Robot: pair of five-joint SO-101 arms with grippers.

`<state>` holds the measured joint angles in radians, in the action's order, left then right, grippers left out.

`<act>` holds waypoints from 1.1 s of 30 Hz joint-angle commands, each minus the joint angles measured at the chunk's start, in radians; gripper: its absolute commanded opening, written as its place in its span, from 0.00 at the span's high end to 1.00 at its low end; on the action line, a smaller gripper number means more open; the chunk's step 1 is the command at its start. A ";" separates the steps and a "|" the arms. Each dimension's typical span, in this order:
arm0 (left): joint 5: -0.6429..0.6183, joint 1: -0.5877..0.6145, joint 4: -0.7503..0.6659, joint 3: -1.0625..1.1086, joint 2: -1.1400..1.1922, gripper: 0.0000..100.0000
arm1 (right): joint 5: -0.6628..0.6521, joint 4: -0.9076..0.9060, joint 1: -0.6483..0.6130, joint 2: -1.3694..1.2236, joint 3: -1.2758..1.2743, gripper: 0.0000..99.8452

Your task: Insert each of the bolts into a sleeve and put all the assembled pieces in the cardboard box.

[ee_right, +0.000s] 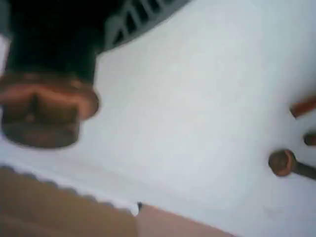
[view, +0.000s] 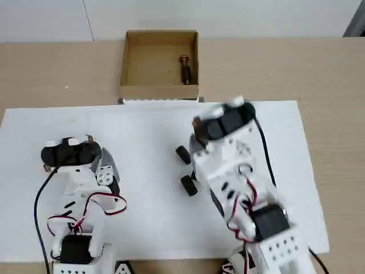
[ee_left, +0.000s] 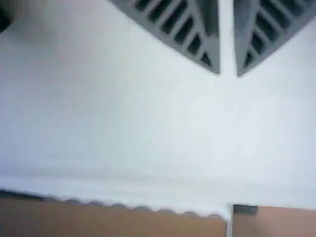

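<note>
The cardboard box (view: 131, 63) stands at the far middle of the table with one sleeved bolt (view: 185, 68) lying in it. My right gripper (view: 195, 149) hangs over the white sheet in front of the box, shut on a copper bolt (ee_right: 44, 113) that sits in a black sleeve (ee_right: 49, 49). Two loose black sleeves (view: 182, 154) (view: 189, 185) lie just left of that gripper. Loose bolts (ee_right: 284, 162) (ee_right: 303, 106) lie on the sheet in the right wrist view. My left gripper (ee_left: 227, 69) is low over bare sheet at the left, shut with nothing in it.
A white paper sheet (view: 142, 228) covers the work area, and its far edge meets the box's front wall (ee_left: 113, 224). Bare wooden table (view: 51, 68) lies beyond the sheet on both sides of the box.
</note>
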<state>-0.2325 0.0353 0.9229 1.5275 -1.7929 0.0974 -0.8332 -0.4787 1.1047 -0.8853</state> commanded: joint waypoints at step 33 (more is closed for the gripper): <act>0.017 0.000 0.000 0.137 -0.006 0.99 | -0.376 0.278 0.122 -1.951 1.789 0.99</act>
<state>-0.2263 0.0353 0.9275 1.6701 -1.7929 -0.2509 -0.5754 -0.3606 -0.7902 0.7457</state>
